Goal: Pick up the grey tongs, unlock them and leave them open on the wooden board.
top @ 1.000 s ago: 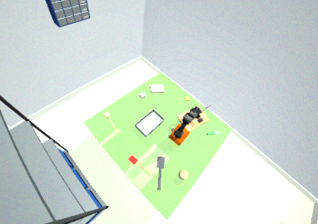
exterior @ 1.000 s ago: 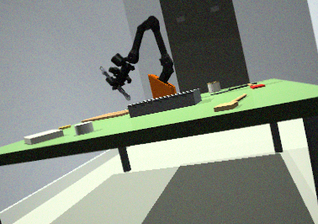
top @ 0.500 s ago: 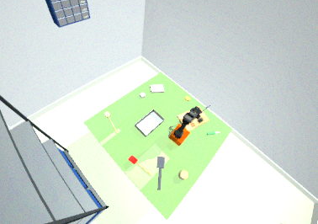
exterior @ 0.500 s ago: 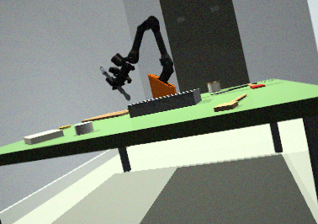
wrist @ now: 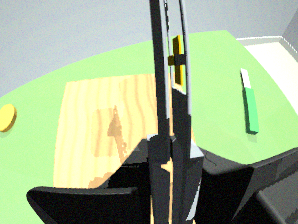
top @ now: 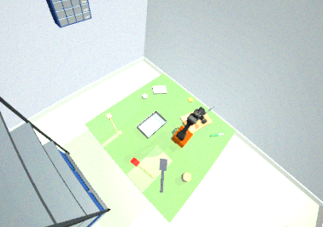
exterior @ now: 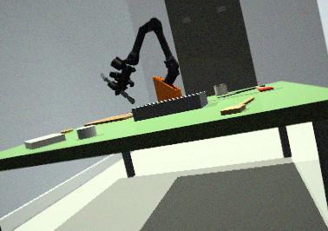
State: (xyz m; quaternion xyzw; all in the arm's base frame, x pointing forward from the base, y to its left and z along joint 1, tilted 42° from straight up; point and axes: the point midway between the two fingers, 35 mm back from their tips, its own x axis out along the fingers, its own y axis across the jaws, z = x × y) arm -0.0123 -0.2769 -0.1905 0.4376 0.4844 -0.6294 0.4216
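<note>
The grey tongs (top: 211, 110) (exterior: 129, 98) (wrist: 160, 75) are held in the air, slanting: in the exterior view one end is low at the right, the other higher at the left. In the wrist view their two arms run up close together with a narrow gap, and a small yellow and black piece sits between them. My gripper (exterior: 114, 86) (wrist: 158, 142) is shut on the tongs, above the wooden board (top: 184, 120) (exterior: 108, 119) (wrist: 75, 125). The roasting tin (top: 151, 125) (exterior: 169, 107) stands apart from them, with no tongs across it. The far end of the tongs leaves the wrist view.
A yellow disc (top: 190, 100) (wrist: 7, 118) lies beyond the board. A green-handled tool (top: 214, 135) (wrist: 251, 107) lies on the other side of the board. A white block (top: 160, 90) (exterior: 45, 141) and a short cylinder (top: 144, 96) (exterior: 87, 132) stand past the tin.
</note>
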